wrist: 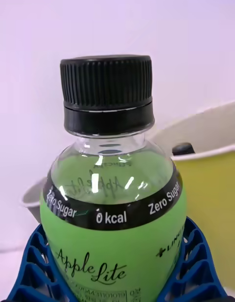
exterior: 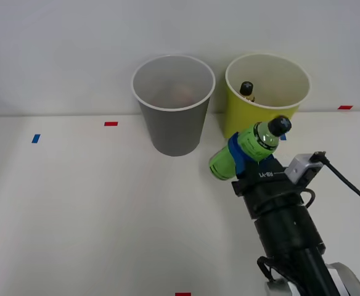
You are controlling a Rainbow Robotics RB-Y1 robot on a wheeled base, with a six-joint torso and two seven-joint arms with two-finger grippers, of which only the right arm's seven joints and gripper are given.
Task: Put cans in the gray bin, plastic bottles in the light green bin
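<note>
My right gripper (exterior: pixel 246 154) is shut on a translucent green plastic bottle (exterior: pixel 248 148) with a black cap, held tilted above the table, cap pointing toward the light green bin (exterior: pixel 263 108). In the wrist view the bottle (wrist: pixel 115 209) sits between the blue ribbed fingers (wrist: pixel 193 263), with the light green bin (wrist: pixel 210 184) just behind it. Another black-capped bottle (exterior: pixel 246 90) stands inside that bin. The gray bin (exterior: pixel 174 117) stands to its left, with something pale and indistinct inside. No cans can be made out on the table.
The white table (exterior: pixel 75 203) carries small red tape marks (exterior: pixel 111 124) and two blue ones (exterior: pixel 36 138). A white wall rises right behind the two bins. A black cable (exterior: pixel 346 182) trails from my wrist toward the right edge.
</note>
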